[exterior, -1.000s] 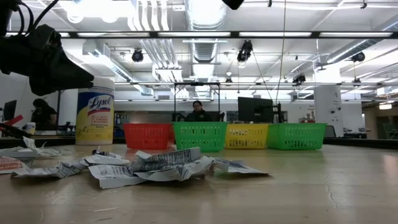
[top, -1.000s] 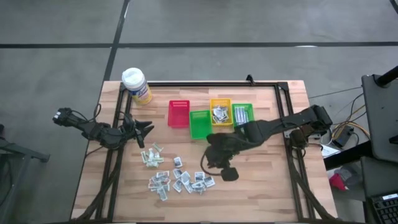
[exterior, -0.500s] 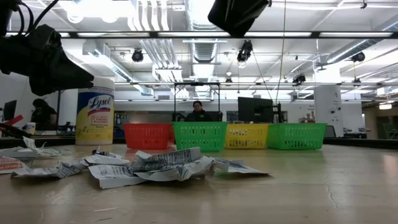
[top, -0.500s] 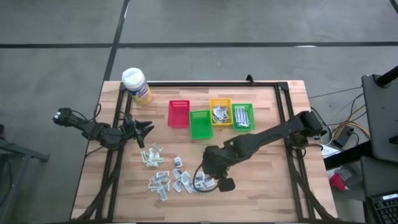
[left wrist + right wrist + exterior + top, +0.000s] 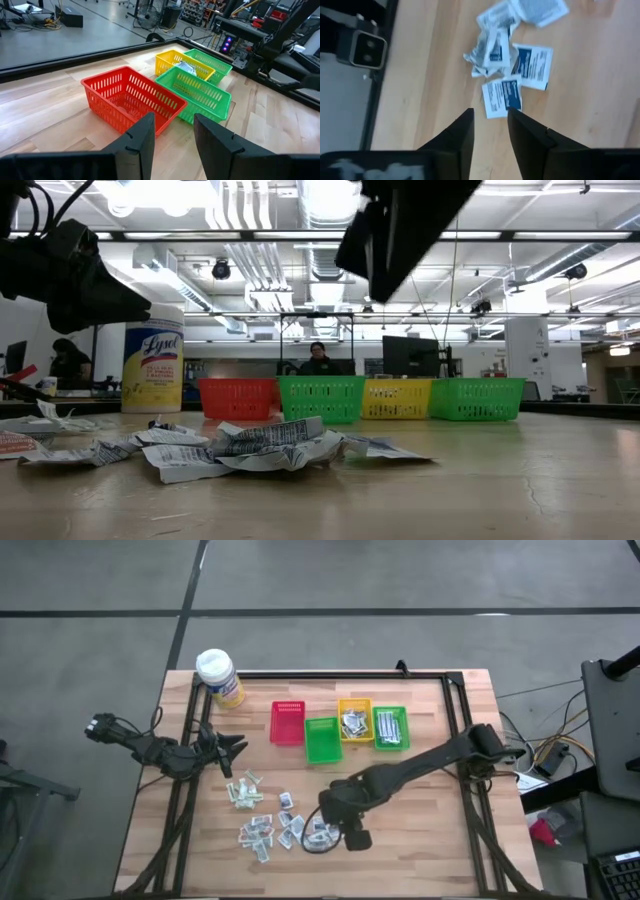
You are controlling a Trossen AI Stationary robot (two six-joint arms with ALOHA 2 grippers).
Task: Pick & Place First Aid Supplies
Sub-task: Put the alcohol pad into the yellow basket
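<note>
Wooden table (image 5: 420,830) filling the middle of the high view. Two dark arms reaching in from the sides. Right arm stretching from the right edge down toward the lower middle, its right gripper (image 5: 334,830) hanging over the right end of the packets, fingers (image 5: 462,131) parted with a gap between them, grasping nothing. Left gripper (image 5: 232,747) waiting at the left of the frame, pointing at the bins, fingers (image 5: 145,137) apart too, nothing between them.

Yellow wipes tub (image 5: 219,676) with a white cap standing in the upper left corner of the table. Four little bins sitting in a row in the upper middle: red bin (image 5: 288,722), green bin (image 5: 321,739), yellow bin (image 5: 354,720), and second green bin (image 5: 390,727) at the right. Some packets already lying in the yellow bin and the second green bin.

First aid supplies (image 5: 270,825) lying scattered in the lower middle of the high view, below the bins. White and blue packets (image 5: 517,75) showing just past the right fingers in the right wrist view, flat on the wood.
</note>
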